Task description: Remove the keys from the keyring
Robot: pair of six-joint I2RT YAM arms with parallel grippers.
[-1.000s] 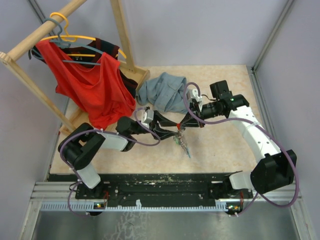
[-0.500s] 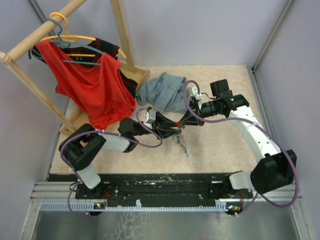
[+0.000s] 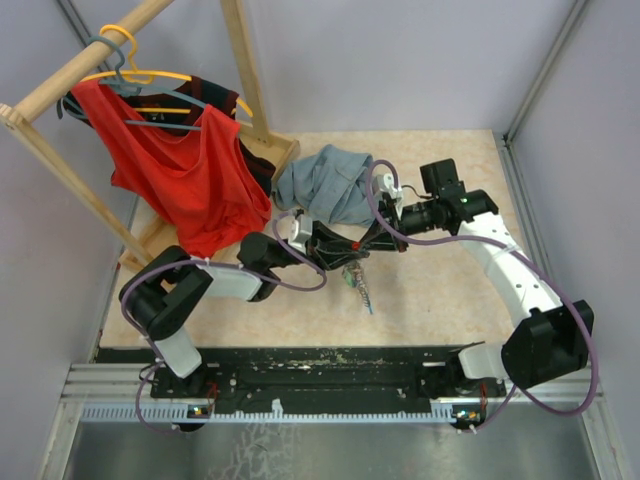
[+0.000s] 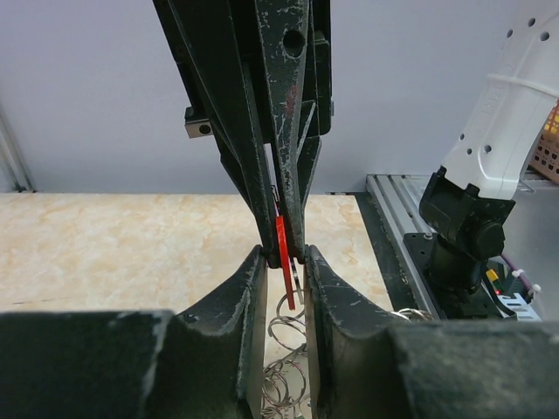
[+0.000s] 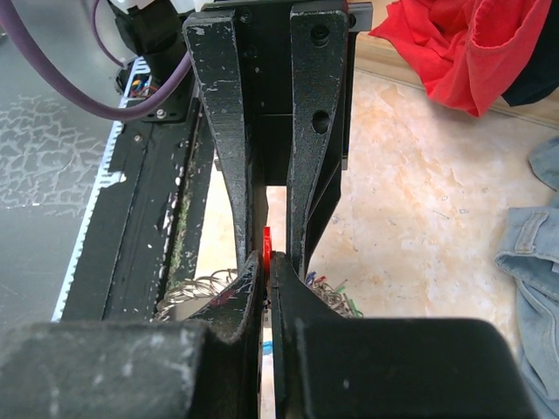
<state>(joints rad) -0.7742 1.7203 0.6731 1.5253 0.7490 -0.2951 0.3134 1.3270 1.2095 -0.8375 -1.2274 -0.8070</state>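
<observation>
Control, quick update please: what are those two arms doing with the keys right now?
Right tool shut on red-headed metal key. Left tool part open, straddling it. Silvery metal chain hangs below. Crumpled grey-blue garment lies behind the tools.

The key [image 4: 284,253] is red, the fingers [image 4: 247,305] black; the table [image 3: 440,290] is beige marbled, the shirt [image 3: 185,185] red (hanger [image 3: 165,73] yellow), the cloth [image 3: 325,185] grey-blue.

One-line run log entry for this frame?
right gripper: shut on red key | left gripper: narrowly open, flanking red key | keyring: below both grippers

Cloth heap [image 3: 330,185] (rack [image 3: 241,70] too) crowds beyond left pincer [image 3: 349,249].
</observation>
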